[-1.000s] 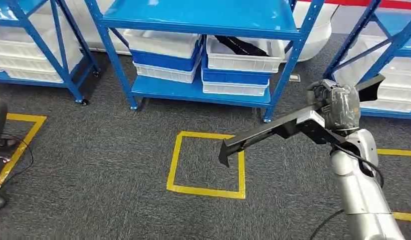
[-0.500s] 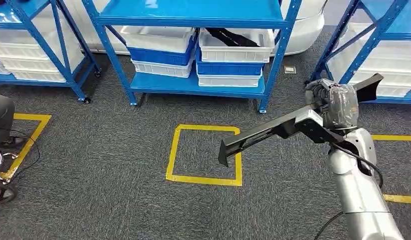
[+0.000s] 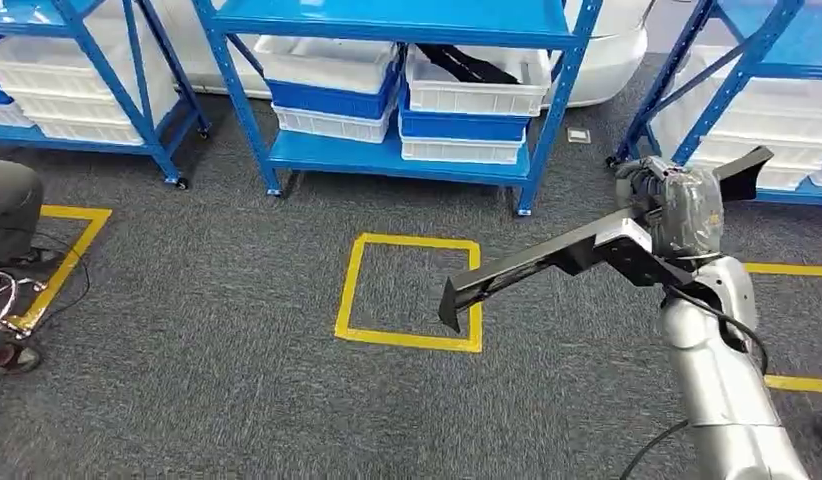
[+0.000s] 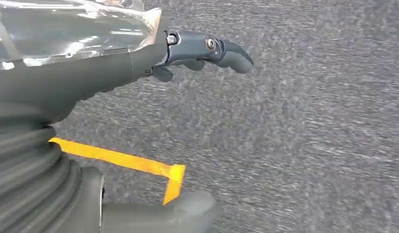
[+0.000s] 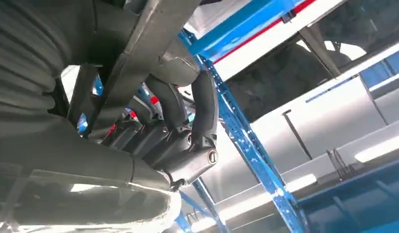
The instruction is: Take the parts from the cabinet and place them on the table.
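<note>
Part (image 3: 547, 262), a long dark angled bar, is gripped by the right hand (image 3: 677, 212) near one of its ends, so that most of its length is carried out to the left of the hand and slightly downward, above the grey carpet (image 3: 207, 340). The bar's free tip is seen over the right side of a yellow taped square (image 3: 408, 292) on the floor, while a short stub of the bar (image 3: 744, 168) is left projecting past the hand on the other side. In the right wrist view the fingers (image 5: 185, 121) are seen curled around the flat bar (image 5: 139, 58), which is crossed by them and held against the palm.

The left hand (image 4: 91, 63) is seen in its own wrist view hanging above the carpet, with nothing held; its fingers (image 4: 222, 48) are partly bent and kept apart from the thumb (image 4: 163, 216). A corner of yellow tape (image 4: 139, 165) is visible on the floor beneath it.

Behind the square, a blue cabinet (image 3: 387, 20) is stood, and white and blue bins (image 3: 402, 95) are stacked on its lower shelf; another dark part (image 3: 467, 62) is lying in the upper right bin (image 3: 477, 90). More blue racks with white bins are placed at the far left (image 3: 77, 90) and far right (image 3: 767, 90)
</note>
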Available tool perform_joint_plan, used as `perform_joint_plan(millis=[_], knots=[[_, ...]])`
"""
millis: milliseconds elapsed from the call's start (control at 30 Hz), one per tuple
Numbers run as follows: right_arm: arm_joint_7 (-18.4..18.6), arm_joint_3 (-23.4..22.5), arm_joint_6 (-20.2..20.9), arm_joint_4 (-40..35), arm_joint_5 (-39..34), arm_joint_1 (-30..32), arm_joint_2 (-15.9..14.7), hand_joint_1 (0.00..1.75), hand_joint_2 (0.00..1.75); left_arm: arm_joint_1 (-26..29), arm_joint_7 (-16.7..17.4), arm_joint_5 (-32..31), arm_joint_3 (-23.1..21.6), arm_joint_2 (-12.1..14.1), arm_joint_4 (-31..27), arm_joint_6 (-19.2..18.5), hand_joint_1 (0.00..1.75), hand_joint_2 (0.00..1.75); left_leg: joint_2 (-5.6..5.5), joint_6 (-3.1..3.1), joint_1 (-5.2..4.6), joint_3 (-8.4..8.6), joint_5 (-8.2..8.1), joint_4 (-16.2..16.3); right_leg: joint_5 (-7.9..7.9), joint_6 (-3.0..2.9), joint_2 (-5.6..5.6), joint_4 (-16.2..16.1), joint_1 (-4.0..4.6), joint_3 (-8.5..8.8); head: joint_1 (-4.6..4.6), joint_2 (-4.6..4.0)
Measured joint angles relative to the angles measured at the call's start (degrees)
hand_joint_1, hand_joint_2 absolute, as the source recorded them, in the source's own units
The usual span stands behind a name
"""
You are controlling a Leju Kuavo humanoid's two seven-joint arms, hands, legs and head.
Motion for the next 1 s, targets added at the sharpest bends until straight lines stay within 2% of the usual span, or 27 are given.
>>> perform_joint_plan(millis=[33, 67, 100, 133, 200, 233, 267, 300, 333, 367, 400, 433, 467, 533, 567, 600, 633, 667, 700, 733, 767, 800, 867, 900, 933, 967, 1000], knots=[[0.00, -0.04, 0.00, 0.00, 0.00, 0.14, 0.00, 1.75, 1.75, 0.01, -0.02, 0.02, 0.02, -0.09, 0.00, -0.02, 0.00, 1.75, 0.03, -0.08, 0.06, -0.84, 0.67, 0.04, -2.03, 0.15, 0.00, 4.12, -0.36, -0.98, -0.04, 0.00], [0.00, -0.04, 0.00, 0.07, 0.00, 0.23, 0.00, 1.75, 1.75, 0.01, 0.00, 0.09, 0.02, -0.13, 0.00, -0.06, 0.00, 1.75, 0.09, -0.30, 0.22, -1.88, 1.42, 0.13, -2.74, 0.80, 0.00, 7.84, -0.67, -1.56, 0.00, 0.00], [0.00, -0.04, 0.00, 0.15, 0.02, 0.27, 0.00, 1.75, 1.75, 0.01, -0.02, 0.09, 0.04, -0.20, 0.02, -0.15, 0.00, 1.75, 0.16, -0.62, 0.39, -2.78, 2.04, 0.18, -2.03, 1.71, -0.01, 9.13, -1.01, -1.18, -0.07, 0.00], [0.00, -0.07, 0.00, 0.22, 0.02, 0.26, 0.00, 1.75, 1.75, 0.01, -0.04, 0.09, 0.11, -0.28, 0.02, -0.22, 0.00, 1.75, 0.27, -1.01, 0.70, -3.82, 2.69, 0.39, -0.22, 3.00, -0.02, 8.02, -1.44, 0.42, -0.02, 0.00], [-0.02, -0.17, 0.00, 0.22, 0.02, 0.21, 0.00, 1.75, 1.75, 0.00, -0.15, 0.17, 0.24, -0.37, 0.00, -0.24, 0.00, 1.75, 0.35, -1.91, 1.35, -5.71, 3.49, 1.34, 2.68, 4.88, -0.11, 0.49, -2.27, 6.07, -0.02, 0.00], [-0.02, -0.22, 0.00, 0.22, 0.02, 0.16, 0.00, 1.75, 1.75, -0.01, -0.17, 0.18, 0.33, -0.22, -0.02, -0.26, 0.00, 1.75, 0.40, -2.35, 1.20, -6.42, 3.71, 2.19, 1.04, 5.29, -0.16, -4.43, -2.68, 8.90, 0.04, 0.00], [-0.09, -0.20, 0.00, 0.24, 0.07, 0.02, 0.04, 1.75, 1.75, -0.02, -0.26, 0.17, 0.42, -0.04, -0.02, -0.28, 0.00, 1.75, 0.27, -2.77, 1.03, -7.31, 3.97, 2.88, -0.72, 4.51, 0.15, -7.36, -1.44, 11.44, 0.49, 0.00], [-0.11, -0.28, 0.00, 0.26, 0.07, 0.13, -0.04, 1.75, 1.75, 0.01, -0.52, 0.17, 0.46, -0.09, -0.04, -0.28, 0.00, 1.75, 0.28, -3.14, 0.53, -7.39, 4.25, 3.00, -1.18, 3.67, 0.23, -7.37, -1.60, 10.34, 0.31, 0.00], [-0.18, -0.28, 0.00, 0.31, 0.09, 0.30, -0.04, 1.75, 1.75, 0.04, -0.53, 0.15, 0.46, -0.09, -0.02, -0.33, 0.00, 1.75, 0.20, -3.18, 0.57, -7.68, 4.77, 3.19, -0.89, 3.25, 0.21, -7.11, -2.34, 10.55, -0.02, 0.00], [-0.30, -0.26, 0.00, 0.31, 0.07, 0.47, 0.02, 1.75, 1.75, 0.11, -0.55, 0.15, 0.52, -0.02, -0.02, -0.37, 0.00, 1.75, 0.23, -3.15, 0.74, -7.85, 5.34, 3.08, -0.73, 2.99, 0.16, -6.64, -2.16, 10.05, -0.02, 0.00], [-0.46, -0.26, 0.00, 0.37, 0.07, 0.49, 0.02, 1.75, 1.75, 0.16, -0.55, 0.18, 0.68, 0.15, -0.02, -0.37, 0.00, 1.75, 0.30, -3.51, 1.06, -8.27, 5.54, 3.18, -0.26, 2.22, 0.13, -6.50, -2.16, 8.98, -0.07, 0.00], [-0.59, -0.26, 0.00, 0.37, 0.07, 0.47, 0.02, 1.75, 1.75, 0.19, -0.55, 0.15, 0.81, 0.24, -0.02, -0.42, 0.00, 1.75, 0.17, -3.76, 1.38, -9.00, 3.37, 4.26, 0.29, 1.32, 0.11, -6.51, -2.16, 8.83, -0.18, 0.00], [-0.63, -0.26, 0.00, 0.37, 0.07, 0.46, 0.02, 1.75, 1.75, 0.22, -0.55, 0.04, 0.81, 0.20, -0.02, -0.46, 0.00, 1.75, 0.08, -3.88, 1.37, -10.00, -0.34, 7.19, 0.88, 0.58, 0.08, -6.50, -2.01, 8.16, -0.09, 0.00], [-0.68, -0.28, 0.00, 0.31, 0.07, 0.55, 0.04, 1.75, 1.75, 0.18, -0.55, -0.02, 0.83, 0.24, -0.02, -0.48, 0.00, 1.75, -0.04, -4.04, 1.36, -12.37, -6.64, 16.43, 1.94, -0.12, 0.07, -6.45, -1.55, 6.92, -0.26, 0.00], [-0.70, -0.28, 0.00, 0.31, 0.07, 0.58, 0.07, 1.75, 1.75, 0.17, -0.55, -0.02, 0.87, 0.26, -0.02, -0.48, 0.00, 1.75, -0.05, -3.95, 1.35, -13.19, -7.94, 20.30, 2.39, -0.25, 0.07, -6.41, -1.29, 6.31, -0.28, 0.00], [-0.70, -0.28, 0.00, 0.31, 0.07, 0.63, 0.09, 1.75, 1.75, 0.17, -0.55, -0.02, 0.87, 0.26, -0.02, -0.46, 0.00, 1.75, -0.05, -3.71, 1.34, -13.12, -7.71, 22.22, 2.83, -0.30, 0.09, -6.39, -1.05, 5.74, -0.33, 0.00], [-0.70, -0.28, 0.00, 0.31, 0.07, 0.65, 0.09, 1.75, 1.75, 0.17, -0.53, -0.02, 0.90, 0.26, -0.02, -0.44, 0.00, 1.75, -0.06, -3.29, 1.31, -11.67, -6.30, 21.47, 3.30, -0.32, 0.11, -6.39, -0.79, 5.13, -0.26, 0.00], [-0.70, -0.33, 0.00, 0.31, 0.07, 0.64, 0.09, 1.75, 1.75, 0.15, -0.55, -0.02, 0.90, 0.26, -0.02, -0.42, 0.00, 1.75, -0.13, -2.77, 1.20, -9.29, -4.60, 18.59, 3.71, -0.31, 0.14, -6.40, -0.52, 4.66, -0.31, 0.00], [-0.70, -0.42, 0.00, 0.31, 0.07, 0.63, 0.09, 1.75, 1.75, 0.09, -0.55, -0.04, 0.90, 0.26, -0.02, -0.42, 0.00, 1.75, -0.34, -2.05, 0.99, -5.72, -3.11, 13.80, 4.06, -0.21, 0.19, -6.41, -0.32, 4.31, -0.26, 0.00], [-0.68, -0.59, 0.00, 0.28, 0.00, 0.61, 0.09, 1.75, 1.75, -0.03, -0.55, -0.07, 0.92, 0.31, -0.02, -0.37, 0.00, 1.75, -0.79, -1.07, 0.53, -1.75, -2.89, 8.55, 4.34, -0.16, 0.18, -6.38, -0.48, 4.20, -0.28, 0.00], [-0.70, -0.74, 0.06, 0.26, -0.22, 0.57, 0.13, 1.75, 1.75, -0.13, -0.53, -0.09, 0.92, 0.48, -0.07, -0.35, 0.00, 1.75, -0.74, -0.49, 0.25, 0.76, -4.51, 4.90, 4.57, -0.01, 0.17, -6.39, 0.01, 3.93, -0.20, 0.00], [-0.70, -0.85, 0.33, 0.28, -0.50, 0.43, 0.15, 1.75, 1.75, -0.22, -0.57, -0.18, 0.92, 0.53, -0.09, -0.35, 0.00, 1.75, -0.70, -0.80, 0.12, 1.06, -4.53, 3.76, 4.85, 0.33, 0.04, -6.39, -0.26, 3.86, -0.11, 0.00], [-0.79, -1.07, 0.87, 0.26, -1.16, 0.38, 0.37, 1.75, 1.75, -0.19, -0.55, -0.17, 0.94, 0.55, -0.07, -0.35, 0.00, 1.75, -0.58, -0.75, -0.43, 0.56, -4.40, 3.46, 5.56, 1.33, -0.05, -6.63, -0.58, 3.67, -0.33, 0.00], [-0.79, -1.11, 0.96, 0.26, -1.22, 0.46, 0.39, 1.75, 1.75, -0.16, -0.57, -0.17, 0.94, 0.55, -0.07, -0.35, 0.00, 1.75, -0.55, -0.63, -0.40, 0.57, -3.65, 2.66, 5.91, 1.84, -0.03, -6.84, -0.37, 3.60, -0.22, 0.00], [-0.85, -1.25, 0.96, 0.28, -1.27, 0.48, 0.31, 1.75, 1.75, -0.17, -0.59, -0.24, 0.94, 0.41, -0.07, -0.35, 0.00, 1.75, -0.19, -0.74, 0.23, 0.72, -2.58, 1.84, 5.33, 1.84, -0.14, -5.86, -0.28, 2.79, -0.24, 0.00], [-0.87, -1.42, 0.96, 0.28, -1.16, 0.42, 0.28, 1.75, 1.75, -0.19, -0.70, -0.65, 0.94, 0.33, -0.07, -0.22, 0.00, 1.75, -0.30, -0.20, 0.14, 0.30, -1.99, 1.53, 3.39, 1.42, 0.01, -3.78, -0.17, 1.61, -0.12, 0.00], [-0.87, -1.44, 0.96, 0.31, -0.96, 0.42, 0.26, 1.75, 1.75, -0.18, -0.72, -0.85, 0.94, 0.35, -0.07, -0.11, 0.00, 1.75, -0.24, -0.13, 0.17, -0.25, -1.56, 1.53, 1.19, 1.00, 0.01, 0.00, -0.24, 0.20, 0.13, 0.00]])
